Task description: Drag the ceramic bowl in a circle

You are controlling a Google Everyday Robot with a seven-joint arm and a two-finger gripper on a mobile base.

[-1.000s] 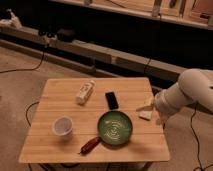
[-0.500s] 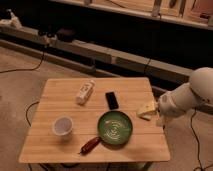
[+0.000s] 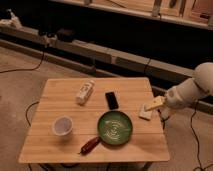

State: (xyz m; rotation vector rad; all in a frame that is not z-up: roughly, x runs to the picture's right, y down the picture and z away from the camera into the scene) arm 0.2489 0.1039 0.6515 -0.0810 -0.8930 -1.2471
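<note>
Ceramic bowl (image 3: 115, 128) lies mouth-up; gripper (image 3: 149, 109) seemingly over the table (image 3: 60, 100) edge nearby.

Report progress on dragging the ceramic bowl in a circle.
Done: nothing; the ceramic bowl sits untouched near the front edge of the table. In hand: the gripper hovers over the table's right edge, jaws part open, apart from the bowl. Left: reach the bowl, make contact, drag the circle.

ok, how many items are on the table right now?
6. White container lying back-left; black phone mid-table; white cup front-left; ceramic bowl front-centre; reddish-brown object by the bowl's front-left. Tool hovers at the table's right edge. A white block there seems partly hidden.
</note>
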